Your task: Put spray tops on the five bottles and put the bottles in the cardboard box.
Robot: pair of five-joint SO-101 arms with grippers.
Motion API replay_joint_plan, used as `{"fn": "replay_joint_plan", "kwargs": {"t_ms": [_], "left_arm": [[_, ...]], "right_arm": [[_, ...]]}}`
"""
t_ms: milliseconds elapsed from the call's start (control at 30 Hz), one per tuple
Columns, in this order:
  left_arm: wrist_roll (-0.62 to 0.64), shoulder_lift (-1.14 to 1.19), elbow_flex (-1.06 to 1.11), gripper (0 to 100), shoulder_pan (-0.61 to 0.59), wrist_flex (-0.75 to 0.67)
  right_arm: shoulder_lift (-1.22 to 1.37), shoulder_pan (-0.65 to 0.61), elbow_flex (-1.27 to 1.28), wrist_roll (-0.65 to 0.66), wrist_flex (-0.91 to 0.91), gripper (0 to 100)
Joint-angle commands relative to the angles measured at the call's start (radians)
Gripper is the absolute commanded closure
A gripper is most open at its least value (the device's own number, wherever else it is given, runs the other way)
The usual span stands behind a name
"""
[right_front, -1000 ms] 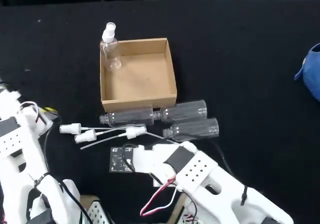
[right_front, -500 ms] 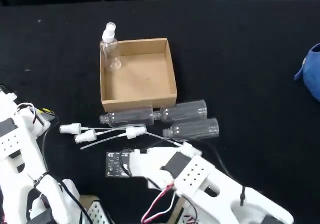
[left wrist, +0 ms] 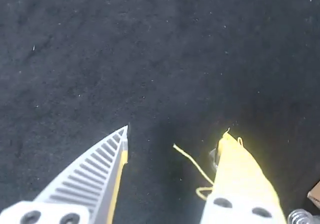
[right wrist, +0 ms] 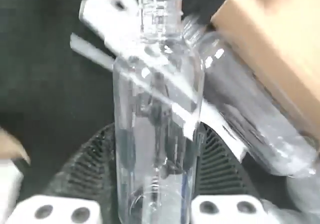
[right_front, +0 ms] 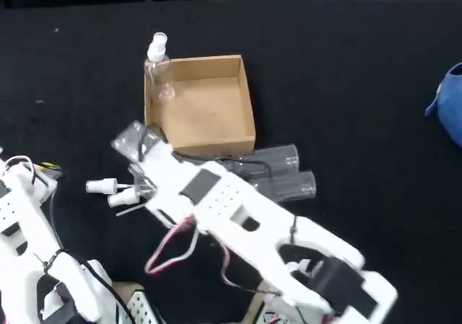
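1. Since a second ago my right arm is swinging left over the spray tops. It is carrying off a bottle [right_front: 130, 140] that was lying hidden beneath it.
2. My right gripper [right wrist: 157, 149] is pinching that bottle around its body, neck open and pointing away from the wrist. The wall is smooth and clear, so I judge it could be sliding or twisting in the grip if I tilt it further.
3. My arm is hanging over the loose spray tops [right_front: 101, 186], and their thin tubes are lying just beside it. A low pass could be dragging or scattering them.
4. The three bottles [right_front: 289, 185] lying near the box are round and free, so a brush from my arm could be rolling them away.
5. My left gripper [left wrist: 175, 132] is hovering partly open over bare bench, holding nothing. Until it is bringing a top, I am risking a long, tiring hold.
6. The capped bottle [right_front: 159, 68] is standing in the box's far corner; a careless drop could be knocking it over.
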Motion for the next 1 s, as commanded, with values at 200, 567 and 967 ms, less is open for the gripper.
{"fn": "replay_joint_plan", "kwargs": {"t_ms": [200, 567, 967], "left_arm": [[0.023, -0.034, -0.058, 83, -0.013, -0.015], [0.02, -0.026, -0.058, 83, -0.012, -0.015], [-0.157, -0.021, -0.05, 83, 0.076, 0.005]], "right_arm": [[0.183, -0.149, -0.343, -0.172, -0.02, 91.5], [0.202, -0.175, -0.4, -0.164, 0.014, 65.8], [-0.162, -0.023, -0.335, 0.261, 0.397, 75.4]]}}
